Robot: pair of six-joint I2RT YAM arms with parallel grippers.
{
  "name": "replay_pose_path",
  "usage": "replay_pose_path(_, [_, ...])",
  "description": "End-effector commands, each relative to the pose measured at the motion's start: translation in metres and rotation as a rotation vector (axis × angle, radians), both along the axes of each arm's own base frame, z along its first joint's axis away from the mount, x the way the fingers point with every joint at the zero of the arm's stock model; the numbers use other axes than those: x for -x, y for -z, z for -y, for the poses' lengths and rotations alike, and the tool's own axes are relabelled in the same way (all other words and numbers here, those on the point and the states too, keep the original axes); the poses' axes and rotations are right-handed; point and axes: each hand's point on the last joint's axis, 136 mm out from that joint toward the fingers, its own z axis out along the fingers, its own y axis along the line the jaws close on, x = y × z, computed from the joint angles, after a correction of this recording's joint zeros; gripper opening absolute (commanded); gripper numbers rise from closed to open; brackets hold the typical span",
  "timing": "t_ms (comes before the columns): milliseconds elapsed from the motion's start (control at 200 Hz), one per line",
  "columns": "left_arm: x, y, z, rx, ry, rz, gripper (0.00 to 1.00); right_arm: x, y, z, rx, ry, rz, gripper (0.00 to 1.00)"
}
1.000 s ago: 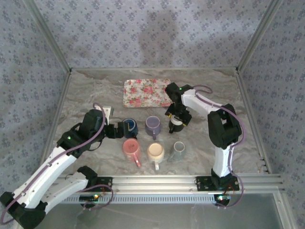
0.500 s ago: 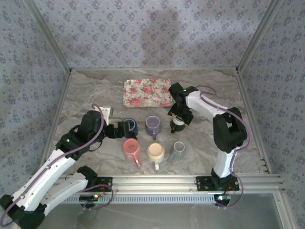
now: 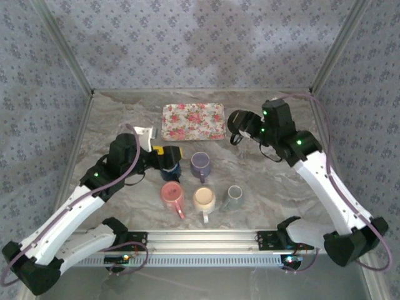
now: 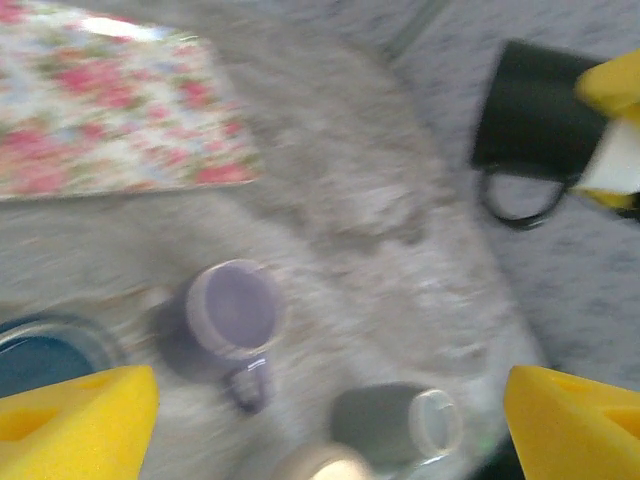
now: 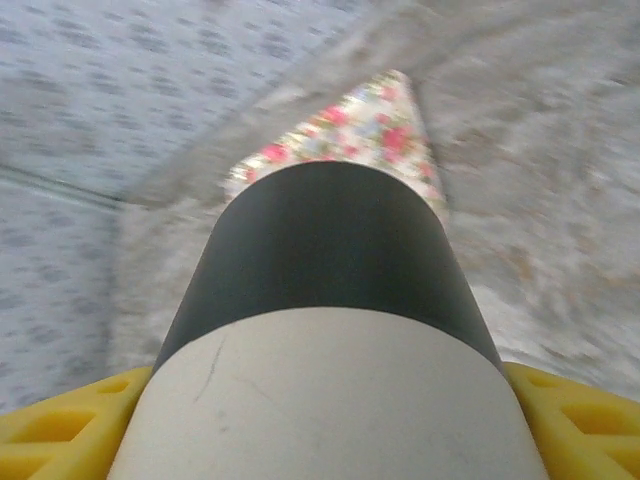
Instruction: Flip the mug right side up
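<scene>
1. Since a second ago, my right arm has swung up and back from the middle of the table (image 3: 275, 181). It has carried the black mug (image 3: 238, 120) off the surface with it.
2. My right end effector (image 3: 247, 127) is clamped on the black mug. Its yellow fingers (image 5: 575, 420) press on either side of the mug's body.
3. I see the black mug in the air near the right edge of the floral mat (image 3: 192, 120). From the left wrist camera its handle hangs below the body. I cannot tell exactly how far it is tipped.
4. My left arm has also shifted inward. Its end effector (image 3: 161, 152) now hovers high above the blue mug (image 3: 170, 167), with the fingers spread wide and holding nothing.
5. On the table stand the blue mug, a purple mug (image 3: 200, 164), a pink mug (image 3: 171, 195) and a cream mug (image 3: 204, 199), all with their openings facing up.
6. Just right of the cream mug, a grey mug (image 3: 234, 197) stands upright.
</scene>
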Motion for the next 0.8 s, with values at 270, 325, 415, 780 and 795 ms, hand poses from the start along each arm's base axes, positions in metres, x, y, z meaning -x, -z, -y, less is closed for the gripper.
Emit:
replay_pose_path(270, [0.016, -0.087, 0.092, 0.576, 0.438, 0.086, 0.85, 0.012, -0.082, -0.05, -0.415, -0.291, 0.431, 0.12])
replay_pose_path(325, [0.016, -0.083, 0.097, 0.573, 0.463, 0.067, 0.84, 0.016, -0.09, -0.053, -0.452, -0.315, 0.451, 0.12])
replay_pose_path(415, [0.011, -0.071, 0.095, 0.509, 0.42, 0.058, 0.84, 0.021, -0.097, -0.054, -0.478, -0.335, 0.468, 0.1])
replay_pose_path(780, [0.014, -0.079, 0.101, 0.627, 0.501, 0.028, 0.77, 0.044, -0.121, -0.071, -0.603, -0.479, 0.565, 0.05])
replay_pose_path(795, [0.016, -0.081, 0.101, 0.64, 0.516, 0.03, 0.76, 0.045, -0.123, -0.072, -0.607, -0.488, 0.571, 0.05])
